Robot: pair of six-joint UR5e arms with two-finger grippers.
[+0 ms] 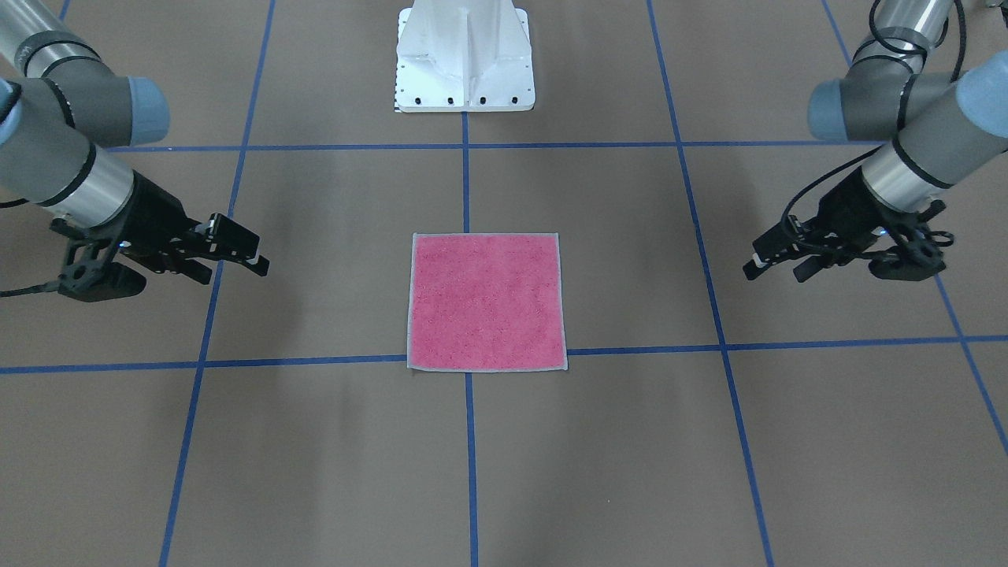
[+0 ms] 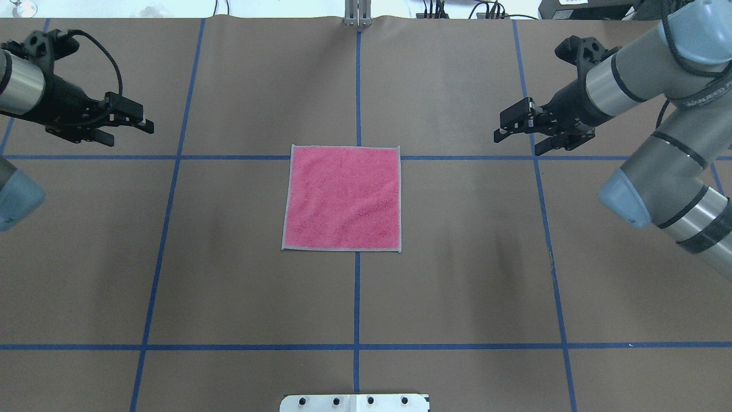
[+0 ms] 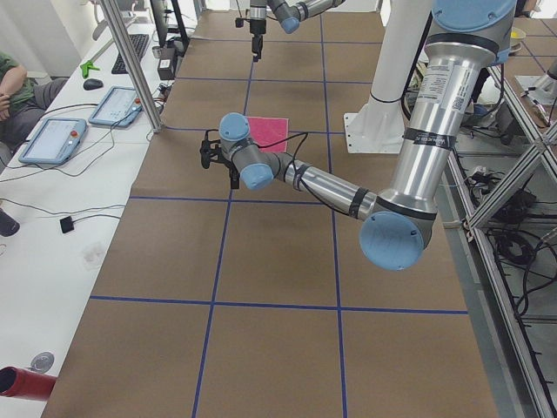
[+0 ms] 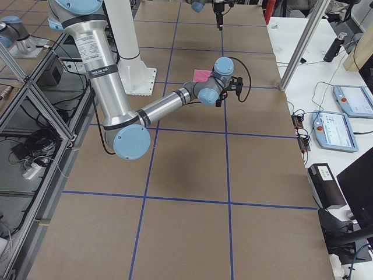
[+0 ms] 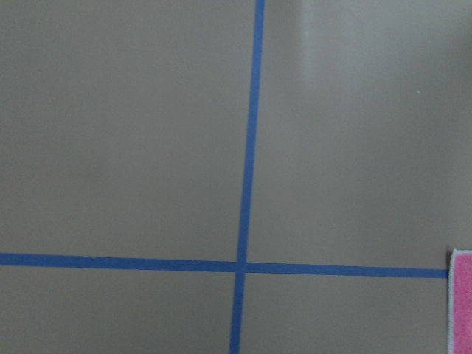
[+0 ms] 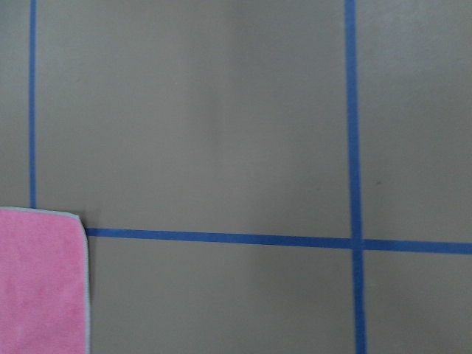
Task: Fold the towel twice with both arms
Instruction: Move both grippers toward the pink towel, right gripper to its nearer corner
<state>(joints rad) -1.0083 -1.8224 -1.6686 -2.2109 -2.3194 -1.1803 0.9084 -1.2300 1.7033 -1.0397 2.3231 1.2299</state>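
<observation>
At the middle of the brown-covered table, the small square pink terry towel with a pale grey hem lies flat and unfolded, pink face up, its underside hidden. Its edge farthest from the robot runs along one of the blue tape lines, and another line passes under it.

The overhead view has the black two-finger left gripper hanging well off to one side of the towel and the black two-finger right gripper well off to the other. Both point inward, fingers spread wide, holding nothing. The front-facing view confirms it, mirrored: left gripper and right gripper both gape, clear of the towel. It also shows the white pedestal base nearly whole, which the overhead view cuts to a strip.

The left wrist view catches only a sliver of towel at its edge, and the right wrist view one rounded corner. The rest of both is table and tape.

From the table ends, the near arm covers part of the towel, and from the other end little more than a pink patch shows. The grippers there are too small to judge.
</observation>
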